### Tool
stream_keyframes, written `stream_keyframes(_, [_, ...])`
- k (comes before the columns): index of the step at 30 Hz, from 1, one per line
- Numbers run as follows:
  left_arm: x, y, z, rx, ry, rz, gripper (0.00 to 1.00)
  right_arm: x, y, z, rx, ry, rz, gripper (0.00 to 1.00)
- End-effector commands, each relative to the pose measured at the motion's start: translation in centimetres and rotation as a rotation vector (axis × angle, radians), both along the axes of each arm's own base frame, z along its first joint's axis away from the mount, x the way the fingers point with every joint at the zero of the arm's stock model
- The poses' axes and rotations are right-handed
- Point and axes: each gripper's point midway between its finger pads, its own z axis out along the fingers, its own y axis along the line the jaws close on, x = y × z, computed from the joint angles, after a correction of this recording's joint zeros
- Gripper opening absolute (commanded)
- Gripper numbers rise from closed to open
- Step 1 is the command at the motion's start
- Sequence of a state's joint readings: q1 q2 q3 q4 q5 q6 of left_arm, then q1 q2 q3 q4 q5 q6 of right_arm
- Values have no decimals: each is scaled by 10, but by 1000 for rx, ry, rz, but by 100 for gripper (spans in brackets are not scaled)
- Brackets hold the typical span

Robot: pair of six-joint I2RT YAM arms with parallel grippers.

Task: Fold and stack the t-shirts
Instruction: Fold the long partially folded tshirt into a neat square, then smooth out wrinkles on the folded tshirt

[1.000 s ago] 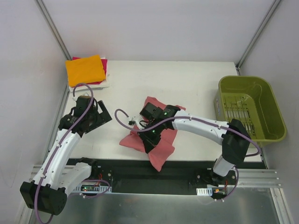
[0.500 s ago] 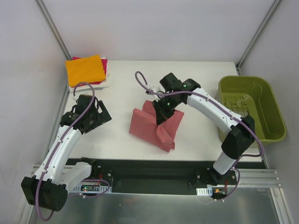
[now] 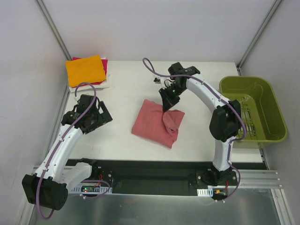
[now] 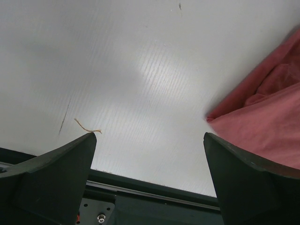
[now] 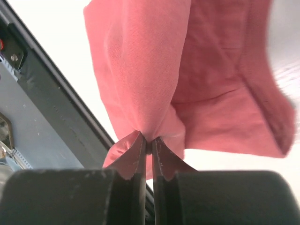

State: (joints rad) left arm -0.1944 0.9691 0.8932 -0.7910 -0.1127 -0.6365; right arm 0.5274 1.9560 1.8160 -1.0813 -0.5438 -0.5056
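The salmon-red t-shirt (image 3: 154, 124) lies bunched on the middle of the table. My right gripper (image 3: 167, 104) is shut on a pinch of its cloth at the far right edge and holds that edge up; the pinch shows in the right wrist view (image 5: 149, 140), with the shirt (image 5: 197, 70) hanging from it. My left gripper (image 3: 104, 117) is open and empty, low over the table at the left; its view shows bare table and the shirt's corner (image 4: 262, 117) at the right. A stack of folded shirts sits at the far left corner, orange (image 3: 85, 70) on top, magenta (image 3: 105, 65) and white (image 3: 105, 84) beneath.
An olive-green plastic basket (image 3: 274, 126) stands at the right edge of the table. The small dark thing beyond the shirt is the camera on my right gripper. A loose thread (image 4: 86, 126) lies near the front edge. Walls close in the left, back and right.
My right gripper has carried the shirt's edge from the near middle toward the back right, dragging the cloth up and over. The shirt now lies flatter and farther back. The left arm has barely moved.
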Motion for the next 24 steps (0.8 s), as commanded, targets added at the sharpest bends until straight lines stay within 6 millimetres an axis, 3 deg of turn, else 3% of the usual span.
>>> stream_keyframes(1, [4,-2,8,-18,-24,-5,99,29,-8,-2,79,-13,65,13])
stream_keyframes(3, [5,-5,7,-30,-20,-13,99,42,-10,-7,82,-14,77,20])
stream_keyframes(4, [6,-8,6,-46,-11,-23,99,52,-16,-24,61,8,62,33])
stream_keyframes(6, [9,-16,7,-78,-18,-44,99,73,-22,-29,31,-21,26,60])
stream_keyframes(7, [10,-21,7,-103,-16,-62,99,83,-29,-39,-1,-15,-2,82])
stream_keyframes(9, [15,-30,7,-144,-30,-86,99,105,-46,-41,-106,-71,-83,99])
stream_keyframes(12, [19,-44,7,-211,-33,-122,99,127,-60,-17,-184,-195,-179,100])
stream_keyframes(15, [29,-62,7,-294,-49,-170,99,122,-64,9,-155,-252,-279,99])
stream_keyframes(16, [38,-69,7,-318,-70,-187,99,114,-65,36,-114,-301,-311,100])
stream_keyframes(17, [43,-76,9,-342,-80,-212,99,102,-67,22,-112,-270,-330,100])
stream_keyframes(18, [47,-86,12,-379,-84,-248,99,92,-63,26,-74,-239,-381,100])
stream_keyframes(19, [56,-93,10,-399,-78,-265,99,81,-65,48,-23,-278,-415,100])
stream_keyframes(20, [68,-101,15,-420,-110,-295,99,67,-67,23,-23,-231,-451,100])
stream_keyframes(21, [72,-112,17,-451,-110,-330,99,55,-67,41,31,-243,-512,99])
stream_keyframes(23, [92,-128,16,-466,-95,-368,99,42,-71,31,46,-226,-580,100])
stream_keyframes(24, [94,-139,15,-470,-82,-399,99,22,-78,18,32,-200,-595,100])
